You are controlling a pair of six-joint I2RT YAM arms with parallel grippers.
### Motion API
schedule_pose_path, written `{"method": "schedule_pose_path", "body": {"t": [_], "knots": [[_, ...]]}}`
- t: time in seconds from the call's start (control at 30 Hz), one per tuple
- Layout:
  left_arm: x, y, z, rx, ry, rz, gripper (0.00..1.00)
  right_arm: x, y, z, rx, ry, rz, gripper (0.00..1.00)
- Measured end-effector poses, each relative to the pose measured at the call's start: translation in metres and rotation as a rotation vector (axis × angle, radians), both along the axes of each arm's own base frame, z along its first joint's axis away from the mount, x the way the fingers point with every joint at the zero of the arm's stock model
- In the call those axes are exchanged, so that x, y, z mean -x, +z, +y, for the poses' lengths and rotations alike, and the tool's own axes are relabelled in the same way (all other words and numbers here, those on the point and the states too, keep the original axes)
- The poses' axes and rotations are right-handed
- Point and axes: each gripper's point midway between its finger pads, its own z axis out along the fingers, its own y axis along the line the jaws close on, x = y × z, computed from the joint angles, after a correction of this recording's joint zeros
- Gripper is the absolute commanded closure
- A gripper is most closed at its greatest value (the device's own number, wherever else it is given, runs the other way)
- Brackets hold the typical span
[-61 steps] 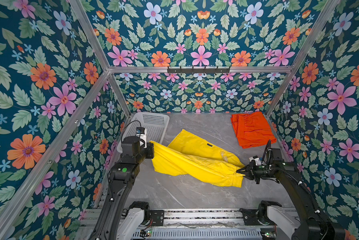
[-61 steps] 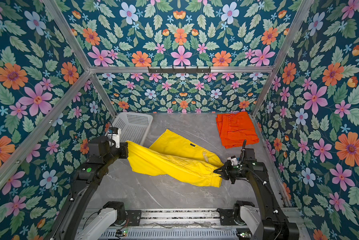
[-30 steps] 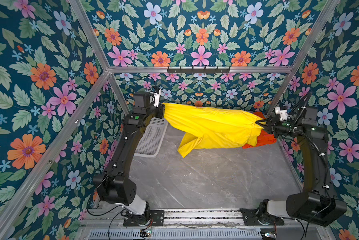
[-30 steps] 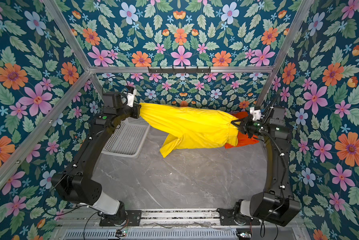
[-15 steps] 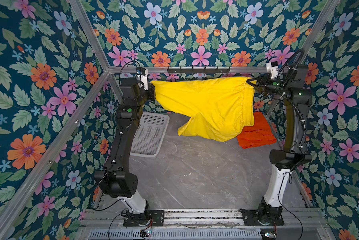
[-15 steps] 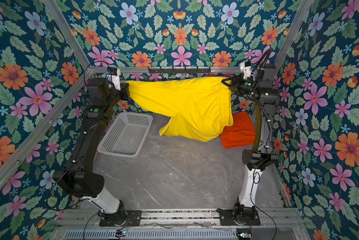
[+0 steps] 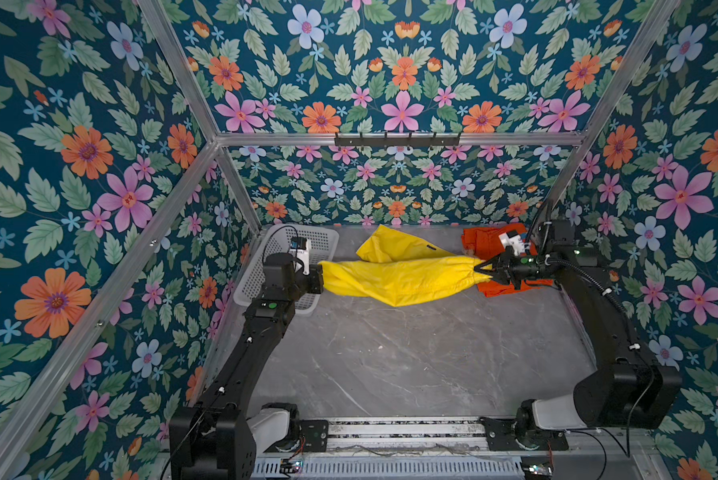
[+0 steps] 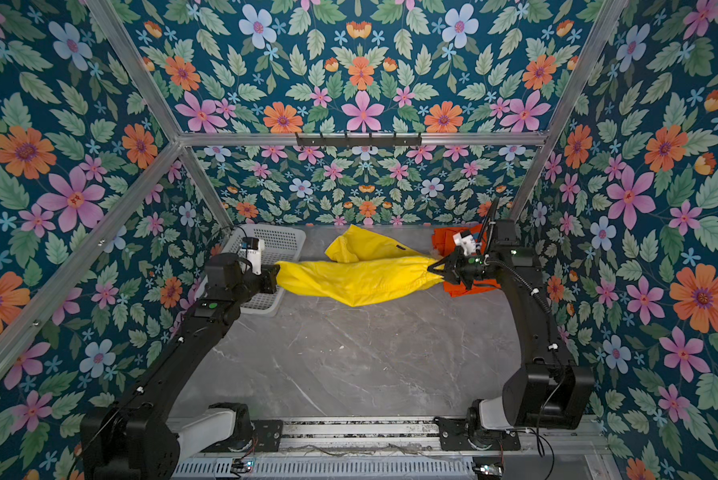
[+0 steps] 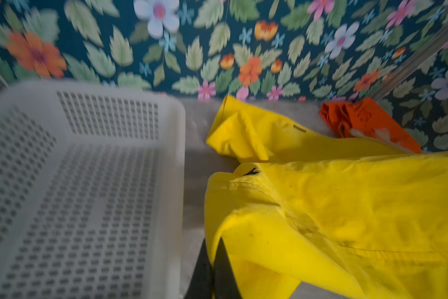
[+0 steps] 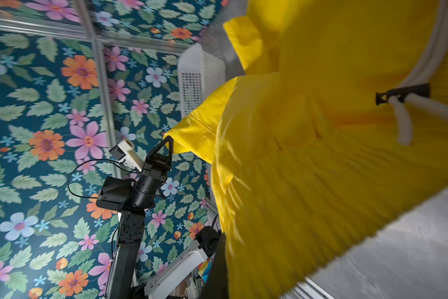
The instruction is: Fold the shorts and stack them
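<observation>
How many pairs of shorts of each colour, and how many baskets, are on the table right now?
yellow shorts: 1
orange shorts: 1
basket: 1
Total: 3

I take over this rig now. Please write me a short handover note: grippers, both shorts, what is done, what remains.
The left gripper is shut on a leg end of the yellow shorts. The right gripper is shut on their waistband. They hang stretched between the two, low over the table, one leg trailing toward the back wall.
The orange shorts: back right corner; folded or not is unclear.
The basket: back left.
Done: nothing stacked.
Left: fold the yellow pair, stack both.
</observation>
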Motion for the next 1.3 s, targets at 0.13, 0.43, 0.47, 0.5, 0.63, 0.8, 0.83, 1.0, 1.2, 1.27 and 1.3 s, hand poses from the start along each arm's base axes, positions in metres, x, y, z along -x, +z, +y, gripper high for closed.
{"method": "schedule_pose_path", "body": {"t": [0.13,0.43,0.47,0.5,0.63,0.8,0.83,1.0,1.2,1.27,1.3], "knots": [[0.028,-0.047,-0.003,0.060,0.055,0.179,0.93,0.040,-0.062,-0.007,0.047,-0.035,0.176,1.00],[0.088,-0.105,-0.008,0.069,0.139,0.553,0.43,0.112,-0.139,-0.030,0.246,-0.112,0.488,0.75],[0.089,-0.098,-0.008,0.081,0.149,0.546,0.43,0.117,-0.141,-0.035,0.276,-0.125,0.510,0.66],[0.087,-0.089,-0.006,0.083,0.155,0.519,0.42,0.120,-0.141,-0.040,0.317,-0.135,0.520,0.57],[0.072,-0.061,-0.008,0.094,0.154,0.455,0.40,0.110,-0.113,-0.064,0.459,-0.194,0.438,0.52],[0.050,-0.055,-0.015,0.058,0.113,0.446,0.44,0.086,-0.054,-0.083,0.591,-0.254,0.238,0.48],[0.050,-0.061,-0.017,0.065,0.105,0.462,0.44,0.085,-0.050,-0.081,0.599,-0.241,0.218,0.48],[0.065,-0.103,-0.029,0.143,0.087,0.571,0.43,0.078,-0.071,-0.025,0.572,-0.026,0.169,0.48],[0.084,-0.122,-0.035,0.213,0.092,0.631,0.39,0.064,-0.105,0.031,0.495,0.106,0.187,0.48],[0.090,-0.122,-0.033,0.217,0.097,0.625,0.37,0.064,-0.117,0.037,0.477,0.114,0.209,0.47],[0.092,-0.122,-0.031,0.218,0.102,0.622,0.37,0.064,-0.124,0.039,0.468,0.112,0.227,0.47]]}}
